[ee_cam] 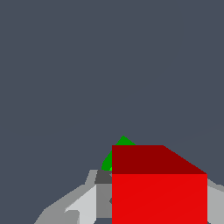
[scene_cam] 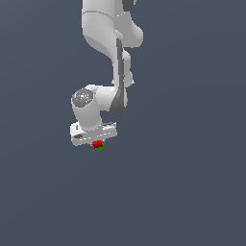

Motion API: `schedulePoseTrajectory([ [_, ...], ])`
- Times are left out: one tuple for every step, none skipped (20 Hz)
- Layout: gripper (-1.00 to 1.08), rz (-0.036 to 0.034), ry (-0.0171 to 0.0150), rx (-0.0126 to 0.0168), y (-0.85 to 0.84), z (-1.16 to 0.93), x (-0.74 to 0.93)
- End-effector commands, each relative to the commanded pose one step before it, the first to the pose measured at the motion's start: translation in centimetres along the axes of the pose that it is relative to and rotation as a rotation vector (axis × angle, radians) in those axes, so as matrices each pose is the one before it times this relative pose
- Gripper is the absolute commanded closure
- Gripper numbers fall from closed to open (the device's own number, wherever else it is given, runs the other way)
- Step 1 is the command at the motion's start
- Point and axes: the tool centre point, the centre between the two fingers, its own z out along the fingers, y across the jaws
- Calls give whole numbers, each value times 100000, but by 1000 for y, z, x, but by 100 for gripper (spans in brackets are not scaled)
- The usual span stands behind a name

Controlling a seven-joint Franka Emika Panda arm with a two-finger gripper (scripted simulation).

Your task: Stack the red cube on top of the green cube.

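The gripper [scene_cam: 97, 142] sits low and left of centre in the exterior view, and its fingers [ee_cam: 85, 203] appear clamped on the red cube [scene_cam: 97, 143], which fills the lower right of the wrist view (one finger mostly hidden behind it). Beneath it, the green cube [scene_cam: 99, 148] peeks out, touching or nearly so. The red one looks rigid, light and smooth-faced, best pinched on opposite flat sides. Both are plain, bright and tiny against the white hand.
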Motion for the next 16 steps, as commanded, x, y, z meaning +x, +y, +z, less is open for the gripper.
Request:
schedulePoseTrajectory([
  [108, -13, 101, -53, -176, 199, -519],
  [108, 0, 0, 0, -43, 67, -136],
  [108, 0, 0, 0, -32, 54, -105],
  [108, 0, 0, 0, -21, 41, -74],
  [108, 0, 0, 0, -11, 26, -43],
  [108, 0, 0, 0, -3, 8, -13],
  [-92, 0, 0, 0, 0, 0, 0],
  [-92, 0, 0, 0, 0, 0, 0],
  [-92, 0, 0, 0, 0, 0, 0],
  [-92, 0, 0, 0, 0, 0, 0],
  [-92, 0, 0, 0, 0, 0, 0],
  [-92, 0, 0, 0, 0, 0, 0],
  [-92, 0, 0, 0, 0, 0, 0],
  [-92, 0, 0, 0, 0, 0, 0],
  [-92, 0, 0, 0, 0, 0, 0],
  [-92, 0, 0, 0, 0, 0, 0],
])
